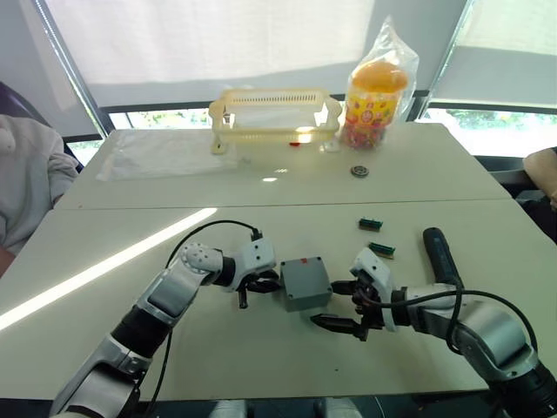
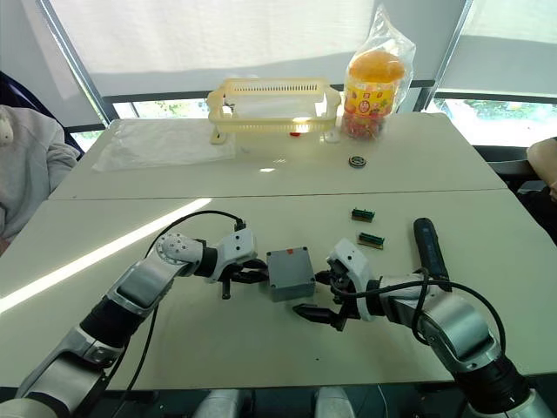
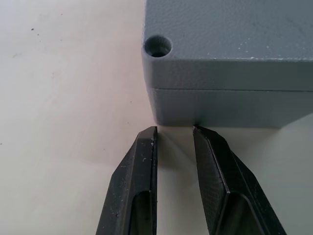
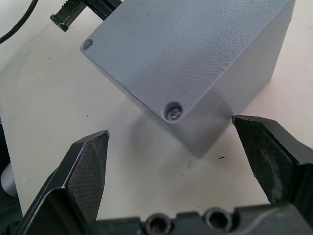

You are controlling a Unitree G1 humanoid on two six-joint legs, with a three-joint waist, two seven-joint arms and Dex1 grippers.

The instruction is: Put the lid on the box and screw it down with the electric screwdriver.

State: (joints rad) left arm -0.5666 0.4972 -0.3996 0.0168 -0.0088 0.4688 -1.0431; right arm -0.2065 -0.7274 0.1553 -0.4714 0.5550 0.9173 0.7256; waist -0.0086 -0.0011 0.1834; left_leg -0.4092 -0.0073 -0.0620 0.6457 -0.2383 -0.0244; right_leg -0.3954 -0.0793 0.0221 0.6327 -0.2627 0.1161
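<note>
Box (image 1: 305, 284), lid (image 4: 176, 54) on, centre frame; left gripper (image 3: 175, 134) narrowly parted beside it; right gripper (image 4: 171, 147) spread wide.

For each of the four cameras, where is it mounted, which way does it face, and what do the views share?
Left eye view: on the head, looking forward and down over the table; both arms show, flanking the box, screwdriver on the right.
Right eye view: its stereo twin, same scene.
Left wrist view: along the left gripper, nearly closed, at the box's side and the lid.
Right wrist view: along the open right gripper, at a box corner with a screw.
All four share the lidded box.
</note>
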